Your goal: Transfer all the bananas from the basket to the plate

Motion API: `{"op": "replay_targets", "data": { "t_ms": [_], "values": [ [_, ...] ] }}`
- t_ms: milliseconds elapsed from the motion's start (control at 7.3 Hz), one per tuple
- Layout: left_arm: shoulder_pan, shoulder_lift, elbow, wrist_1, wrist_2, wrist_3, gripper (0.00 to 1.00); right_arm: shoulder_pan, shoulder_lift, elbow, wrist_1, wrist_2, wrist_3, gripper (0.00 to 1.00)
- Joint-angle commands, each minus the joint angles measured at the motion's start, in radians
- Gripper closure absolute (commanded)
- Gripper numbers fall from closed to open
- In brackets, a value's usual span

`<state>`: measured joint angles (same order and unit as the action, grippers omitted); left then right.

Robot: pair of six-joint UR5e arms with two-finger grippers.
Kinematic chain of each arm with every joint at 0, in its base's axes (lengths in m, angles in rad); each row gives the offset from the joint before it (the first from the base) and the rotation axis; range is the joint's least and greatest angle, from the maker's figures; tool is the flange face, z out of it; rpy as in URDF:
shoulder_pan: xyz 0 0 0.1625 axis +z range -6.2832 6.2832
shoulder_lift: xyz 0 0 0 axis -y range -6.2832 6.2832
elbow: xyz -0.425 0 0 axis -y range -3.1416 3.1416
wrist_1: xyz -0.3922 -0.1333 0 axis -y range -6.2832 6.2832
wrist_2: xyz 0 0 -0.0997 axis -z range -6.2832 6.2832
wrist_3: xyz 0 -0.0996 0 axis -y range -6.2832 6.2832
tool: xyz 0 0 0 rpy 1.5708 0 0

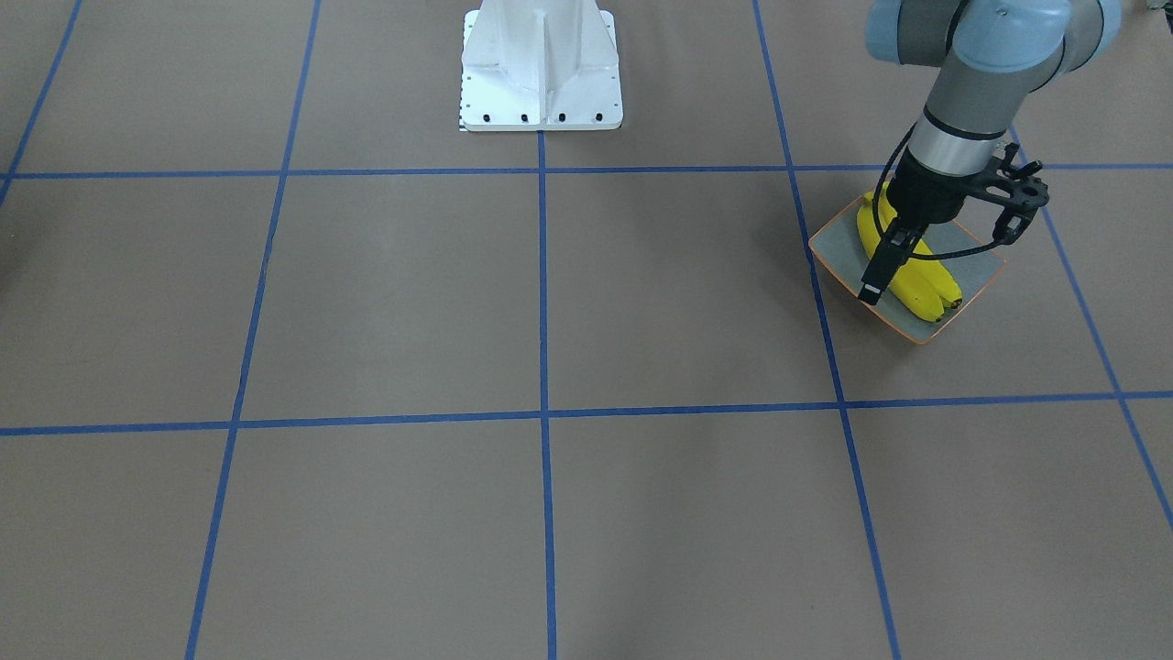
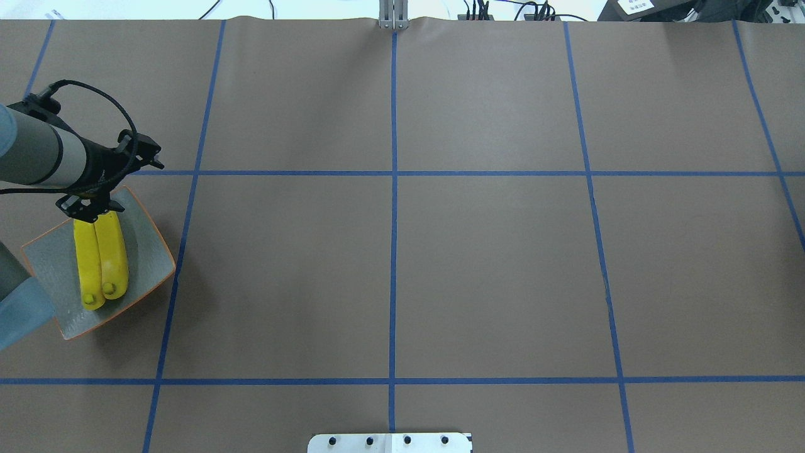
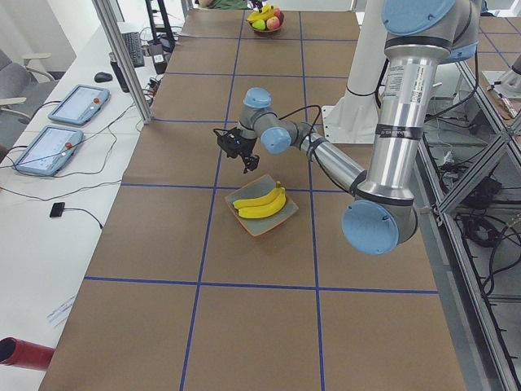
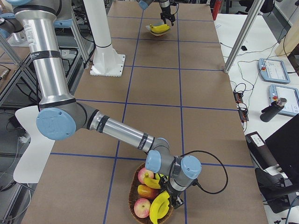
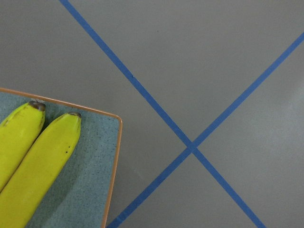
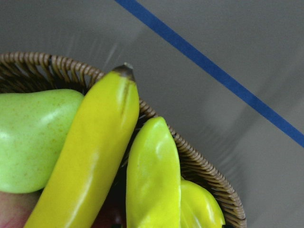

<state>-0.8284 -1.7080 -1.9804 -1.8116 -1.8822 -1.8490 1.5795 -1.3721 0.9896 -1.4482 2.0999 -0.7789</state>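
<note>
Two yellow bananas lie side by side on the grey-green plate with the orange rim, at the robot's left end of the table. They also show on the plate in the overhead view. My left gripper hovers over the bananas' far ends, open and empty. At the other end, a wicker basket holds more bananas. My right gripper is down at the basket's rim; it is part open. The right wrist view shows bananas against the basket rim.
The basket also holds red apples and a green fruit. The white robot base stands at the table's middle edge. Blue tape lines cross the brown table. A side table with tablets runs along the far edge.
</note>
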Motion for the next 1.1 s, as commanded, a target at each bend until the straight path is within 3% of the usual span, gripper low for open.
{"op": "replay_targets", "data": {
  "t_ms": [0,274,548,685,959],
  "values": [
    [0.000,0.001,0.000,0.000,0.000,0.001,0.00,-0.004,0.001,-0.005,0.000,0.000,0.001,0.24],
    [0.000,-0.001,0.000,0.000,0.000,0.001,0.00,-0.006,0.002,-0.005,0.000,0.002,0.006,0.48],
    [0.000,0.001,-0.002,0.000,0.000,0.001,0.00,-0.006,0.002,-0.005,0.000,0.008,0.007,0.86],
    [0.000,0.001,-0.003,0.000,0.000,0.001,0.00,-0.006,0.001,-0.002,0.000,0.017,0.007,1.00],
    [0.000,0.001,-0.005,0.000,0.000,0.001,0.00,-0.003,0.004,0.010,-0.023,0.041,0.010,1.00]
  ]
}}
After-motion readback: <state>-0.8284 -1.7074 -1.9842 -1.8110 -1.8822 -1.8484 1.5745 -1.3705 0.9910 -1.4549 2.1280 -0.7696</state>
